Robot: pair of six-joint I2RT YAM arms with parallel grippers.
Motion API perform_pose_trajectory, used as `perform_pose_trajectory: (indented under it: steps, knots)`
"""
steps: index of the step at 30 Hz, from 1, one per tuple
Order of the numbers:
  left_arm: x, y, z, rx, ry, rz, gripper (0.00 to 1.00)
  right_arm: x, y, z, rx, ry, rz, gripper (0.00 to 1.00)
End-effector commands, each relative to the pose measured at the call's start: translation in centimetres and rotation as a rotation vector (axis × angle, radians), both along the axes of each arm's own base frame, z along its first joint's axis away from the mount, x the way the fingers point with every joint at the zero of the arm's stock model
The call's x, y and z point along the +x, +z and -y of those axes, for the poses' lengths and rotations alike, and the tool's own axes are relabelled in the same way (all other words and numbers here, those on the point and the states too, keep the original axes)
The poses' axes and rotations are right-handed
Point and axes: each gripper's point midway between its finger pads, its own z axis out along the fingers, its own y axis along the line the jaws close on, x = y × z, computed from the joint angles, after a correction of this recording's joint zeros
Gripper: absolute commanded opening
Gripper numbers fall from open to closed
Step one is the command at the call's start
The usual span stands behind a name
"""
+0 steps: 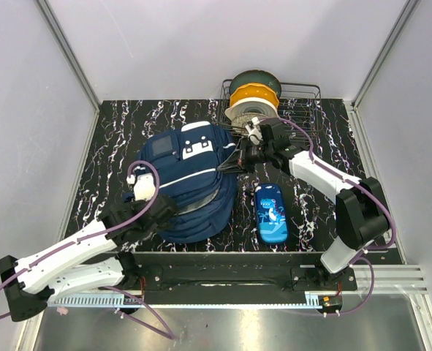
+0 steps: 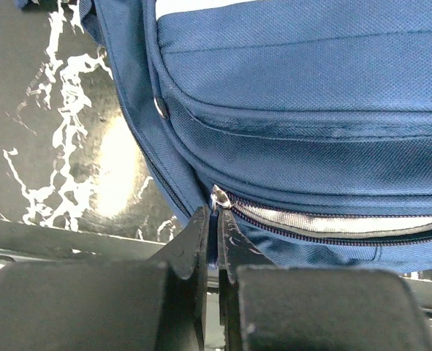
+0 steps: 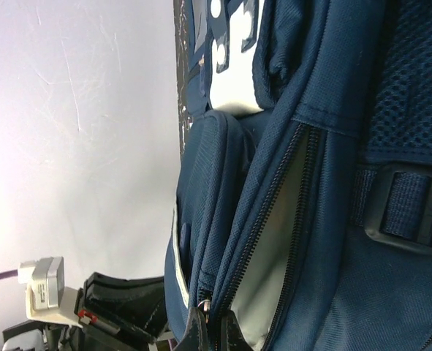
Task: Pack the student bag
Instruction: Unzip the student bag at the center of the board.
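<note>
Student bag (image 1: 190, 183): lies flat on the counter (image 1: 110, 131). Its white patches are on the far part and its rounded end points toward the arm bases.

Left fingers (image 2: 190, 256): pressed together with only a sliver between them. I read them as nipping the bag's edge directly under a zip slider (image 2: 217, 196). From that slider the zip runs off to the right, parted, with pale grey lining (image 2: 332, 219) showing in the gap. In the top view this arm meets the bag at its near-left edge.

Right fingers (image 3: 196, 333): also closed to a point. They are clamped on the bag's fabric at the end of an open zip, with the lining showing between the two rows of teeth. In the top view they sit at the bag's right edge, on its far half. I cannot tell whether both arms are on the same zip.

Pencil case (image 1: 270, 213): bright blue, on the counter just right of the bag and not touching it. Its long axis runs toward the arm bases.

Wire basket (image 1: 303, 102): beyond the bag's far-right corner. It holds stacked dishes (image 1: 254, 91), one dark, one orange and one white.
</note>
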Motion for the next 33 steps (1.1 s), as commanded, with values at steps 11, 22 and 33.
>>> perform_pose_trajectory:
  steps: [11,22,33]
  knots:
    - [4.1,2.5,-2.9,0.158,-0.055,0.116,0.18,-0.1,6.2,2.1,0.003,0.098,0.237,0.00]
    - [4.2,0.6,-3.3,0.199,-0.055,0.067,0.12,0.4,10.3,1.4,0.063,0.111,0.300,0.00]
    - [4.7,0.7,-4.8,0.199,0.026,0.073,0.04,-1.0,12.4,1.3,0.140,0.197,0.303,0.00]
